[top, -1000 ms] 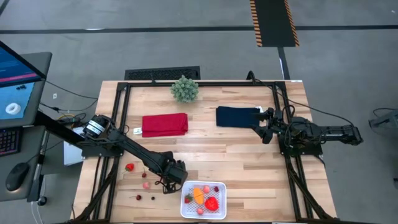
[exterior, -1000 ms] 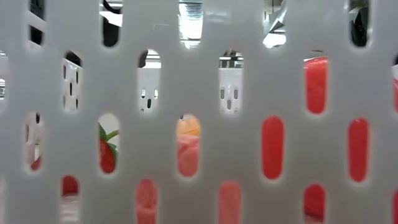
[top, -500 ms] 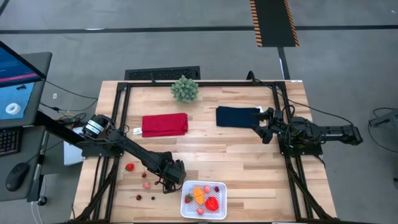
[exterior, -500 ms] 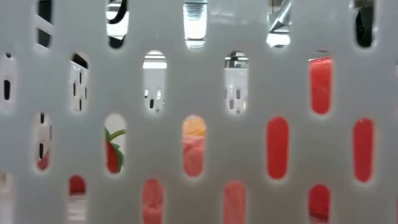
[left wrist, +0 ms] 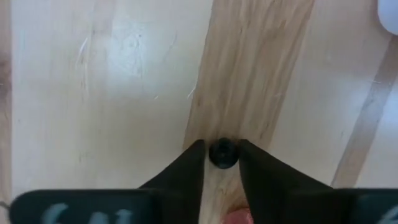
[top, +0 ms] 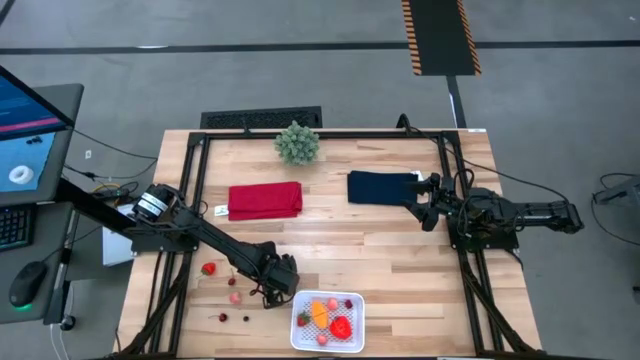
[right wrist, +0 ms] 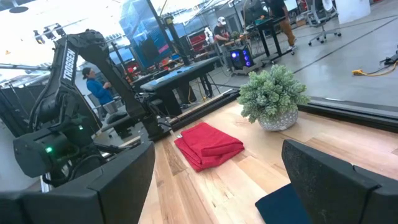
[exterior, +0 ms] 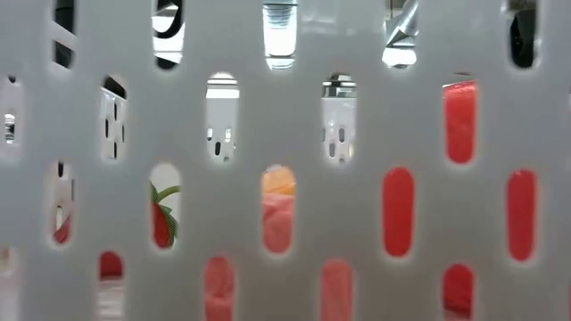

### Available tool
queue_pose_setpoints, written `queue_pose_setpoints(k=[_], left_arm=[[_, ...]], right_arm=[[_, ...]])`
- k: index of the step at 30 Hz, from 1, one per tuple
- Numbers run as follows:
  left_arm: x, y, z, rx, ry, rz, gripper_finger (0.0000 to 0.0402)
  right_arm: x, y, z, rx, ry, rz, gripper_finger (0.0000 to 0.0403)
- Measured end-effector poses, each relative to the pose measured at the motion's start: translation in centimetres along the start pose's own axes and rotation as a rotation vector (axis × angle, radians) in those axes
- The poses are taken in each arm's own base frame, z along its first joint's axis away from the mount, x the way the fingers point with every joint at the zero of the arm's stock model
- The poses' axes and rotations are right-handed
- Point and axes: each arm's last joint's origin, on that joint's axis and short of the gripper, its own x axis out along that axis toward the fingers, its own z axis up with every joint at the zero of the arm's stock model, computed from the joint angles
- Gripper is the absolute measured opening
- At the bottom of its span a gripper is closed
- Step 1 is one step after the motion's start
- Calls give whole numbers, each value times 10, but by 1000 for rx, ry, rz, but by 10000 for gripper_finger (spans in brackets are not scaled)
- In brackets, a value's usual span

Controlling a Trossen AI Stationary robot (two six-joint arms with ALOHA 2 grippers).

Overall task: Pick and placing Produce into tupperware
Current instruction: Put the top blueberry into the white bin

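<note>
Wooden tabletop (top: 380,250), near edge: white tupperware (top: 327,321) already holding several fruits. Just beside it, left gripper (left wrist: 222,154) low, fingertips pinching a dark blueberry (left wrist: 222,152), presumably for transfer. Strawberry (top: 208,268) loose farther left. Right gripper (top: 425,205) idle by navy cloth (top: 380,187), fingers spread.

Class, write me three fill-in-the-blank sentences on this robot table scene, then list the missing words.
1. The left gripper has its fingertips around a small dark ____.
2. The white tupperware sits at the table's near edge, beside the ____ gripper.
3. The right gripper rests beside the ____ cloth.

Missing words: blueberry; left; navy
</note>
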Motion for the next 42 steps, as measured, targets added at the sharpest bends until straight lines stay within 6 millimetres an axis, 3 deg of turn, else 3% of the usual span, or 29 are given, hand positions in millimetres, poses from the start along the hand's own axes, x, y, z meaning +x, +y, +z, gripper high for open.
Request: queue_pose_setpoints(k=[7,20,28,35,42], left_arm=[[0,0,0,3,1,1,33],[-16,1,11,-5,56,18,70],[-49,-9,25,23,46,30,36],[-89,-27,39,58,-36,-19,48],[-120,-53,33,179,-114,-49,51]], right_arm=[[0,0,0,0,0,0,374],[0,0,0,0,0,0,374],[0,0,0,0,0,0,374],[0,0,0,0,0,0,374],[0,0,0,0,0,0,374]])
